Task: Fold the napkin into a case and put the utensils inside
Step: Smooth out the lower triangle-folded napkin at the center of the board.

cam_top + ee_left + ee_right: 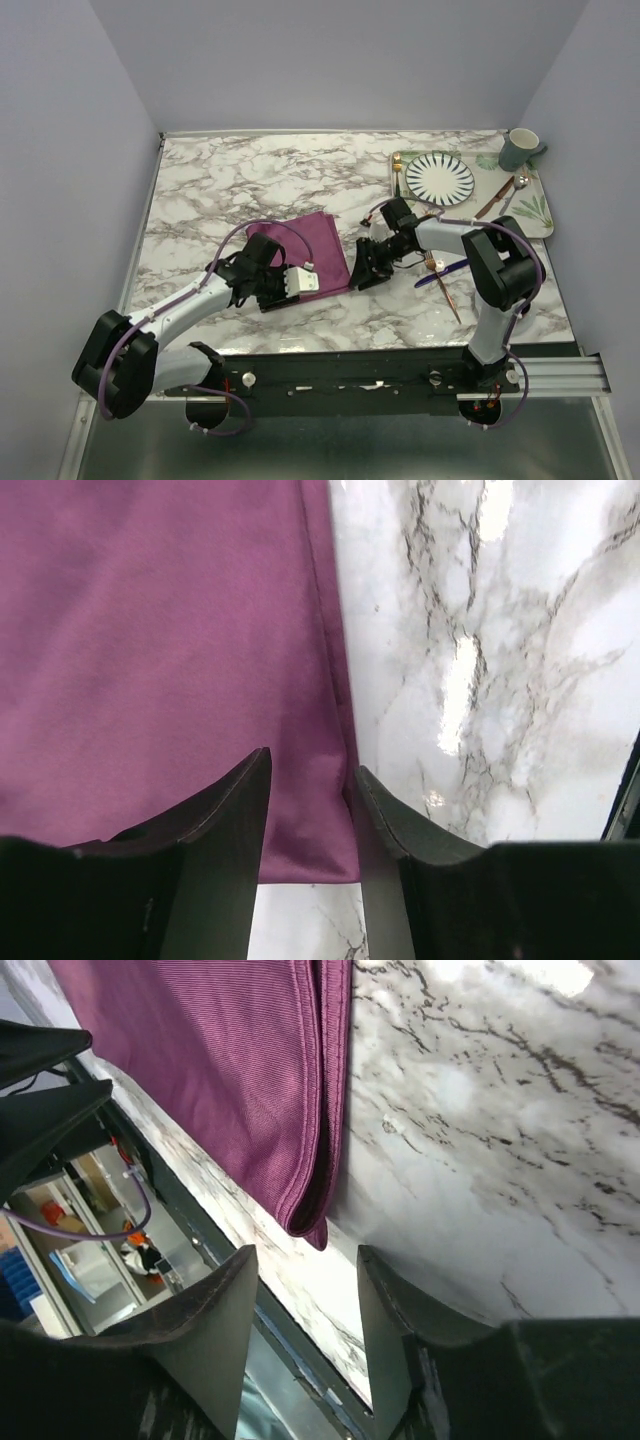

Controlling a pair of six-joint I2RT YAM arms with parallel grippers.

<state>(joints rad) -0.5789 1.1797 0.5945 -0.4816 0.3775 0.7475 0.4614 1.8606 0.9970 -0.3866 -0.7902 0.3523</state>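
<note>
Pale walls close in the marble bench on the left, the far side and the right, and only the near edge, where both arms are bolted, is open. The far left half of the marble lies bare. At the far right corner a tray carries a striped plate and a grey mug.

The napkin lies folded and flat, a little left of centre, turned at a slant to the bench edges. Its near corner is hidden under the left arm.

From the left wrist, the left end effector hangs low over the napkin's edge with its fingers apart. The hemmed edge runs up out of the gap, with plum cloth to the left and marble to the right. I cannot tell whether the fingertips touch the cloth. Nothing is clamped.

The right end effector sits just beside the napkin's right edge, also with its fingers apart and holding nothing. In its own view a folded corner of the napkin, two layers showing, ends just ahead of the gap, and bare marble lies under the tips.

Right of that arm's wrist, a copper fork and a dark blue knife lie crossed on the marble, apart from the napkin.
</note>
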